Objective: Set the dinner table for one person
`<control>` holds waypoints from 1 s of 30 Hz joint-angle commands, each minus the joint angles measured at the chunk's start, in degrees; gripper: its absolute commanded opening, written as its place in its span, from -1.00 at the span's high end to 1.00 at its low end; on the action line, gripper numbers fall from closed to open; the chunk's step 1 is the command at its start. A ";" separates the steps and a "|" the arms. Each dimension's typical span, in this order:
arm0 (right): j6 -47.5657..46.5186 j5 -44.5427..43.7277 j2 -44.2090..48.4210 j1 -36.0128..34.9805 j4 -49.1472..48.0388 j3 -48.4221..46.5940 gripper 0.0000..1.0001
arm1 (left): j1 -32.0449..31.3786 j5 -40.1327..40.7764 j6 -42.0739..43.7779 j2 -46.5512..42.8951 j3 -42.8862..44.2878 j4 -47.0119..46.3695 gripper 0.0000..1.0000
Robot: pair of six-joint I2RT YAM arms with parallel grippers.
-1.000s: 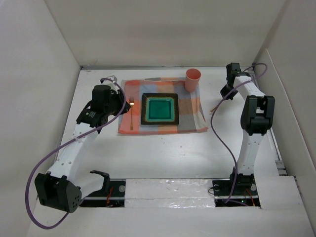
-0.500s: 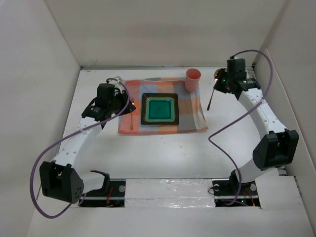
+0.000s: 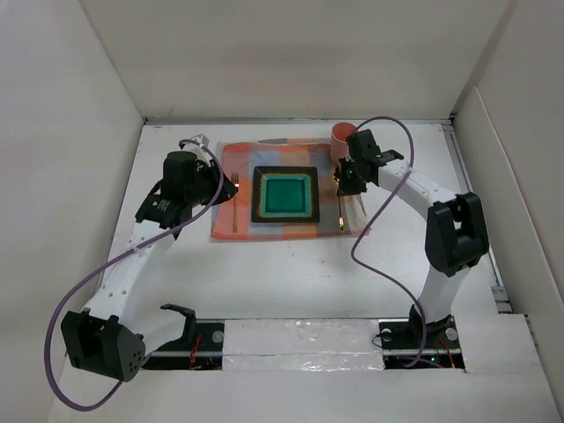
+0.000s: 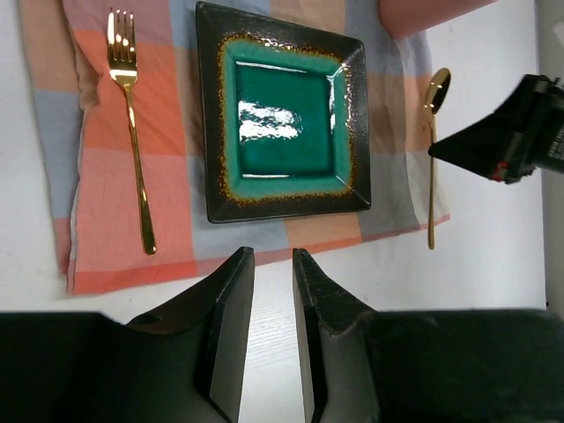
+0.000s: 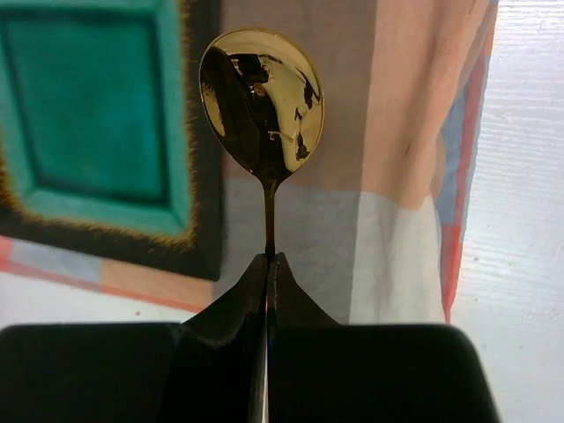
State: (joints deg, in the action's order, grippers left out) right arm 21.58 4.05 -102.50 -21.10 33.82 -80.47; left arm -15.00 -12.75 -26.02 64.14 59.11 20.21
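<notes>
Wrapping up: plate (image 4: 286, 115), fork (image 4: 128, 115) on cloth (image 4: 97, 167) mid dinner table (image 3: 291, 273), cup (image 3: 342, 134) at its corner; right gripper (image 5: 267, 260) pinching spoon (image 5: 262, 101) beside plate, not yet released; left gripper (image 4: 273, 264) slightly parted, empty.

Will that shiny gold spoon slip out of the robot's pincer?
Maybe. The spoon looks mirror-smooth, so it is probably slippery. The right pincer grips only its thin handle, so it might swivel. It looks stiff and unlikely to bend.

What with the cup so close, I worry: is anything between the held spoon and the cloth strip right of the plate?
Nothing visible. The spoon, shut in the right pincer, hangs over bare cloth beside the plate; the cup stands farther back.
</notes>
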 commanded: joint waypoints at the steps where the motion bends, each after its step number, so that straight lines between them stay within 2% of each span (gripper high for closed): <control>1: -1.81 0.34 -3.93 0.01 -2.89 -4.17 1.00 | 0.15 1.76 -0.52 -2.87 -1.89 0.45 0.56; 10: -2.07 -1.33 -11.22 0.53 -3.06 -8.12 1.00 | 0.15 2.91 -0.70 -4.20 -3.65 0.89 0.55; 30: -0.32 -5.37 -18.44 2.21 -4.29 -12.26 1.00 | 0.15 2.47 -0.17 -1.83 -3.39 0.10 0.53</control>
State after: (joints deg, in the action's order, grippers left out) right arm 20.95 0.40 -120.97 -18.94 31.31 -90.72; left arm -15.00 -10.41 -26.41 62.26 55.83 21.45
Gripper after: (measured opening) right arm 0.012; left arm 0.230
